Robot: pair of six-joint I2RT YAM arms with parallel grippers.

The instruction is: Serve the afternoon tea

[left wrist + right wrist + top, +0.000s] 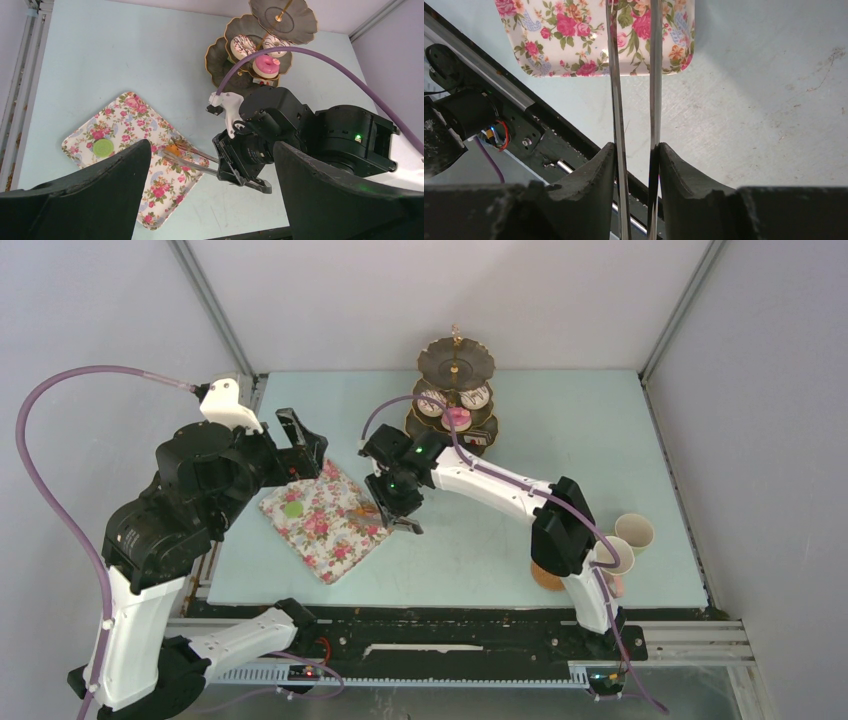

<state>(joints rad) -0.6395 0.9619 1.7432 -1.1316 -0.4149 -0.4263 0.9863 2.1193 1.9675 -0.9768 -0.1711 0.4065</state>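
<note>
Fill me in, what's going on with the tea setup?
The right arm's fingers are shut on the tongs, whose tips sit at an orange cake on the floral tray; whether they have pinched it I cannot tell. A green cake lies on the tray too. The left arm's fingers hang open and empty near the tray. Three doughnuts sit on the tiered stand, and the cups stand by the right arm's base.
</note>
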